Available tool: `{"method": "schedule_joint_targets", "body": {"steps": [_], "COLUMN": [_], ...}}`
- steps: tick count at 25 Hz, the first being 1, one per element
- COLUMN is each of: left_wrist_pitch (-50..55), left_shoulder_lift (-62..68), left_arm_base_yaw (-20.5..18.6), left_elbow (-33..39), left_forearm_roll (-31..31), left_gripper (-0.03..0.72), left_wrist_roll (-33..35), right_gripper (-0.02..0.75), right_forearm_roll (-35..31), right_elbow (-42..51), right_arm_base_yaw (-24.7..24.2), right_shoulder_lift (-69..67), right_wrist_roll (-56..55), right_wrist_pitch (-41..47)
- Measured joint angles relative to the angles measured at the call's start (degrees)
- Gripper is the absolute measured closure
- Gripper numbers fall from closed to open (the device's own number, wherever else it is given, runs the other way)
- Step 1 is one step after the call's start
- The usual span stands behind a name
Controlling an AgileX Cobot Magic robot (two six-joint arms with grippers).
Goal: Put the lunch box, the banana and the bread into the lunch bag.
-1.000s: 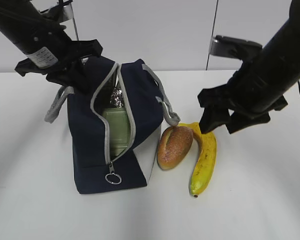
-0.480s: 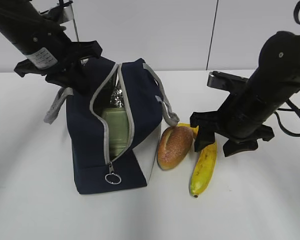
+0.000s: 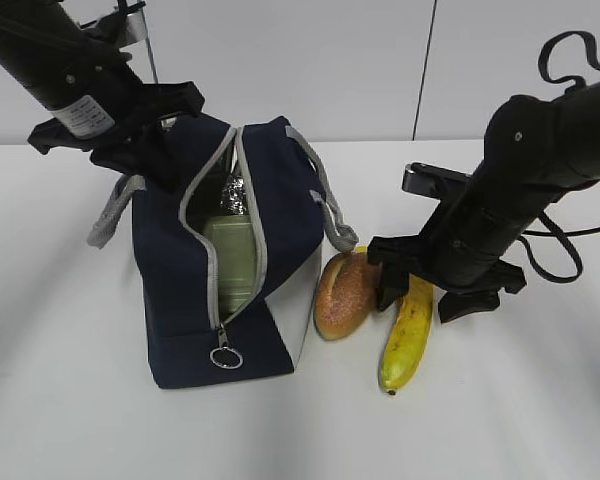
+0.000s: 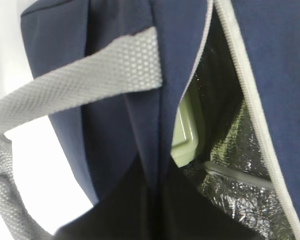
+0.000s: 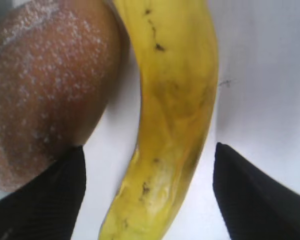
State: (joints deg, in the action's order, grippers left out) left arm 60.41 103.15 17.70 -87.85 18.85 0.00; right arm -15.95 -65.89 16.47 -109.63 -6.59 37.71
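Straddling the banana (image 5: pixel 165 115), the right gripper (image 3: pixel 438 292) stands wide apart, bread (image 3: pixel 348 293) just left of it. The left gripper (image 3: pixel 145 150), closed, pinches the lunch bag (image 3: pixel 195 310); the lunch box (image 3: pixel 232 262) sits inside.

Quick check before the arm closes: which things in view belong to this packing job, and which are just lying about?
Job items:
- lunch bag, unzipped, held at its top by the left tool
- lunch box, already inside the bag
- banana, on the table, between the open fingers of the right tool
- bread, on the table beside the banana

Just lying about:
- nothing visible besides the white table
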Motion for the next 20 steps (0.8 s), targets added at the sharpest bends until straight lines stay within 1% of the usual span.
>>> {"method": "schedule_joint_targets", "body": {"steps": [5, 7, 9, 13, 15, 20], "left_wrist_pitch": [0.0, 0.0, 0.0, 0.0, 0.0, 0.0], "left_shoulder_lift": [0.0, 0.0, 0.0, 0.0, 0.0, 0.0], "left_arm_base_yaw": [0.0, 0.0, 0.0, 0.0, 0.0, 0.0], "left_elbow": [0.0, 0.0, 0.0, 0.0, 0.0, 0.0], "left_forearm_roll": [-0.05, -0.06, -0.06, -0.11, -0.11, -0.11], "left_gripper": [0.691, 0.691, 0.691, 0.691, 0.691, 0.691], "left_wrist_roll": [0.0, 0.0, 0.0, 0.0, 0.0, 0.0], "right_gripper": [0.154, 0.167, 0.228, 0.396, 0.43, 0.437], "right_forearm_roll": [2.43, 3.87, 4.7, 5.07, 5.17, 7.71], "right_elbow": [-1.55, -1.96, -2.43, -2.46, -2.46, -3.65], "right_arm_base_yaw": [0.0, 0.0, 0.0, 0.0, 0.0, 0.0], "right_shoulder_lift": [-2.16, -2.55, -2.79, -3.36, -3.36, -3.36], "right_wrist_roll": [-1.86, -2.83, -3.14, -3.42, -3.51, -3.89], "right_wrist_pitch": [-0.28, -0.28, -0.28, -0.28, -0.28, 1.39]}}
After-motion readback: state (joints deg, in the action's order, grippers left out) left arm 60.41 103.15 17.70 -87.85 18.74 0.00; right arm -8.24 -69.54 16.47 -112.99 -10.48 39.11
